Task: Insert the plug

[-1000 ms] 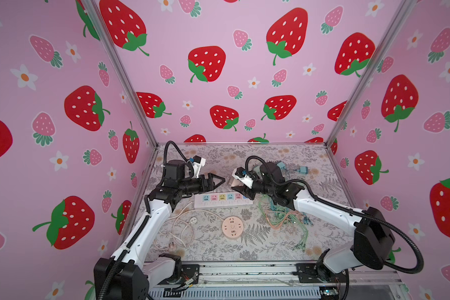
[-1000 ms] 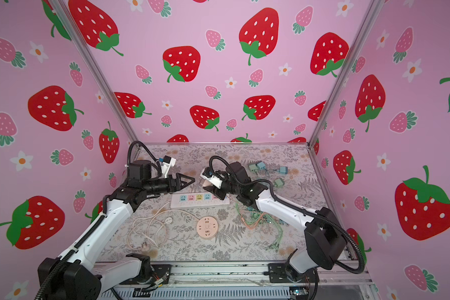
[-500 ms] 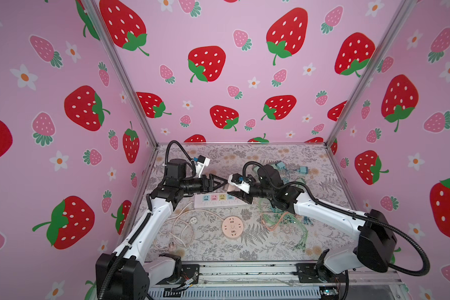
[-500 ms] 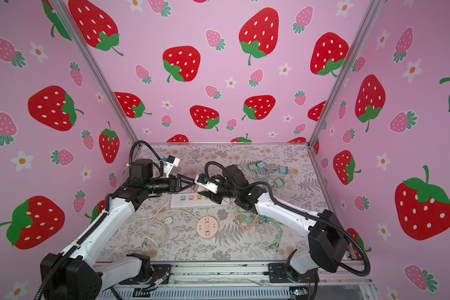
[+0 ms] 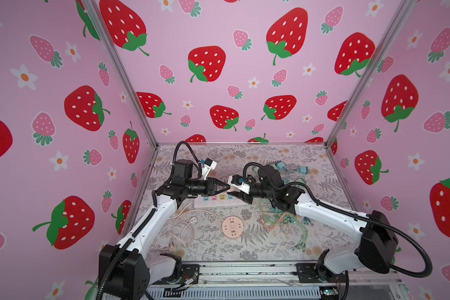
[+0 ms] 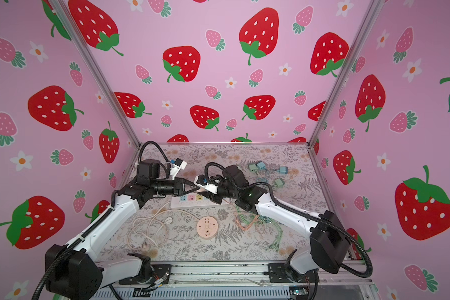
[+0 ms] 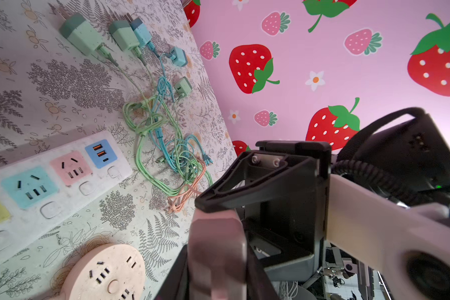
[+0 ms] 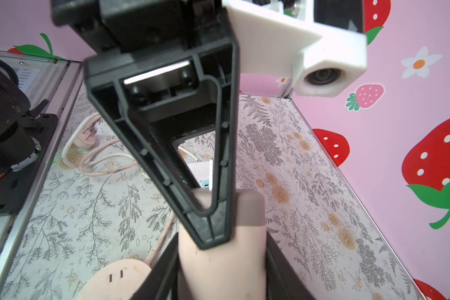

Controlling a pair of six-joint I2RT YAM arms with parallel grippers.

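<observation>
A pale pink plug (image 7: 216, 239) (image 8: 218, 265) hangs in the air above the white power strip (image 5: 218, 202) (image 6: 190, 202) (image 7: 50, 181), which has coloured sockets. Both grippers meet tip to tip on the plug. My left gripper (image 5: 227, 187) (image 7: 217, 278) is closing on it, with a finger at each side. From the opposite side my right gripper (image 5: 235, 191) (image 8: 221, 283) is shut on the same plug. In both top views the fingers hide most of the plug.
A round pink socket (image 5: 232, 227) (image 6: 206, 227) (image 7: 109, 272) lies in front of the strip, and its white cord (image 5: 179, 228) loops to the left. Tangled green, blue and pink cables (image 5: 283, 220) (image 7: 166, 145) lie to the right. Green and blue chargers (image 5: 279, 165) (image 7: 81, 36) lie behind.
My left gripper reached right to meet the right gripper and began closing its open jaws on the plug. The right gripper carried the plug a little left and kept its grip.
</observation>
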